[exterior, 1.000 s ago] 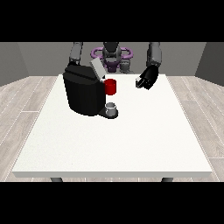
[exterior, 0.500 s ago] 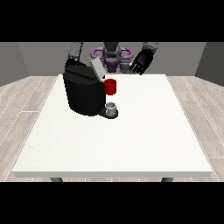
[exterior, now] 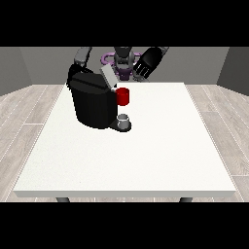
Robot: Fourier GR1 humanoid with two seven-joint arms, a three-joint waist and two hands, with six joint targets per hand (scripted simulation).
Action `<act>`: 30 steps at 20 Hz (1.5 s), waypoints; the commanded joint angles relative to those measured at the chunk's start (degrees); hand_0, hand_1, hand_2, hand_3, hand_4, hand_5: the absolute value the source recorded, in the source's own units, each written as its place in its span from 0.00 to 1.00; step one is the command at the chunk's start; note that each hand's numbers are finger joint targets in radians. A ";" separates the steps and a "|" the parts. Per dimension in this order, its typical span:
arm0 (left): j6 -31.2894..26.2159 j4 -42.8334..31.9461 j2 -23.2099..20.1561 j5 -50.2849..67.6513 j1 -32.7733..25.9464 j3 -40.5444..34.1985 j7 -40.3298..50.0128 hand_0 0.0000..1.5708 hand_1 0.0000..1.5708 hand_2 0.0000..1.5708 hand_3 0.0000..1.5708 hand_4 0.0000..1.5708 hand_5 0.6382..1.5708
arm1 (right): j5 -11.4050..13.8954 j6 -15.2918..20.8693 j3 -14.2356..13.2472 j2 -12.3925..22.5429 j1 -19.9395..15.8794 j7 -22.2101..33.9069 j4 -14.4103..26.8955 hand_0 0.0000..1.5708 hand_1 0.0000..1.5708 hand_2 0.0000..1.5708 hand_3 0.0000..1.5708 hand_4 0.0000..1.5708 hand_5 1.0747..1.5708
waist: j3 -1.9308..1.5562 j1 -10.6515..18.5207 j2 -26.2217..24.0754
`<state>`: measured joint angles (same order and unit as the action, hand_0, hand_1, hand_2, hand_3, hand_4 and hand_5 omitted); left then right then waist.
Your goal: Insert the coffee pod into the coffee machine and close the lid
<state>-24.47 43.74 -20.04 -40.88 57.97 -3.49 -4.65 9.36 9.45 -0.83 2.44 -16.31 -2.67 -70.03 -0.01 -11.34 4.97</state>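
You see a white desk (exterior: 146, 155) carrying a black machine (exterior: 92, 104) with a pale grey lid (exterior: 108, 77). A red thing at the machine (exterior: 123, 96) sits above a grey thing (exterior: 124, 119). The hand at the view's right (exterior: 148, 61) is black; the floor (exterior: 22, 112) shows pale wood planks.

Even, bright light; no visible shadow under coffee machine (exterior: 93, 103) on table (exterior: 146, 155); no glare.

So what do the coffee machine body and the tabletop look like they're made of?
Coffee machine: probably matte black plastic, since it looks uniformly dark with soft highlights only; its raised lid is a lighter grey, perhaps metal or plastic. Table: smooth white matte, laminate-like, with no grain or reflections.
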 commanded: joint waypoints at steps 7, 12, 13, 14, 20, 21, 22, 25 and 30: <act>-1.74 -2.01 -1.99 0.10 9.17 -2.48 4.24 0.77 0.77 0.81 0.80 0.31 1.00 | -0.95 -1.19 -2.35 2.93 -7.17 5.63 -2.00 0.00 0.00 0.00 0.00 0.11 1.00 | -0.01 -3.14 4.32; -2.42 -3.69 -5.84 0.70 13.78 -4.59 2.10 0.79 0.79 0.82 0.79 0.30 1.00 | 0.36 1.28 -1.56 1.24 -9.88 5.12 -2.76 0.00 0.00 0.00 0.00 0.00 1.00 | 0.00 -4.53 9.60; -0.65 -2.88 -5.05 0.05 11.45 -3.66 0.13 0.81 0.81 0.83 0.80 0.30 1.00 | 0.03 0.17 -2.21 2.61 -7.86 1.13 -1.98 0.00 0.00 0.00 0.00 0.04 1.00 | -0.01 -4.19 10.82; -1.06 -3.08 -4.09 0.07 13.53 -3.95 3.57 0.82 0.82 0.84 0.80 0.30 1.00 | -0.24 0.37 -2.42 2.07 -7.62 0.24 -0.70 0.00 0.00 0.00 0.00 0.09 1.00 | -0.02 -4.57 10.24; -0.31 -5.02 -4.37 -1.43 10.79 -2.66 0.46 0.76 0.76 0.80 0.78 0.29 1.00 | -0.19 0.34 -2.14 2.36 -8.96 6.05 -3.41 0.00 0.00 0.00 0.00 0.00 1.00 | 0.00 -4.62 9.30; -1.30 -4.85 -2.99 -1.10 13.37 -2.70 2.87 0.75 0.75 0.79 0.77 0.30 1.00 | 0.07 1.08 -1.76 1.04 -8.48 2.87 -1.52 0.00 0.00 0.00 0.00 0.10 1.00 | -0.02 -4.89 10.37; -1.29 -5.02 -4.44 -0.90 14.33 -3.16 0.72 0.76 0.76 0.80 0.78 0.30 1.00 | 1.91 3.88 -0.38 -0.92 -9.91 3.98 -2.46 0.00 0.00 0.00 0.00 0.12 1.00 | 0.00 -4.49 11.68; 0.03 -5.20 -2.95 -1.40 13.18 -3.06 2.95 0.80 0.80 0.82 0.78 0.28 1.00 | -0.54 0.38 -2.86 2.35 -9.01 2.94 -1.52 0.00 0.00 0.00 0.00 0.08 1.00 | -0.02 -4.86 10.26; 0.32 -6.57 -4.30 -1.65 13.19 -3.50 1.18 0.76 0.76 0.79 0.77 0.28 1.00 | -0.79 -1.01 -2.99 3.78 -9.01 2.35 -2.96 0.00 0.00 0.00 0.00 0.11 1.00 | -0.01 -6.43 11.86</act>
<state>-24.14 37.80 -23.95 -42.27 70.74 -6.83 -3.59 9.47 10.18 -2.97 4.62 -25.66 0.72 -72.97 -0.01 -16.83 16.34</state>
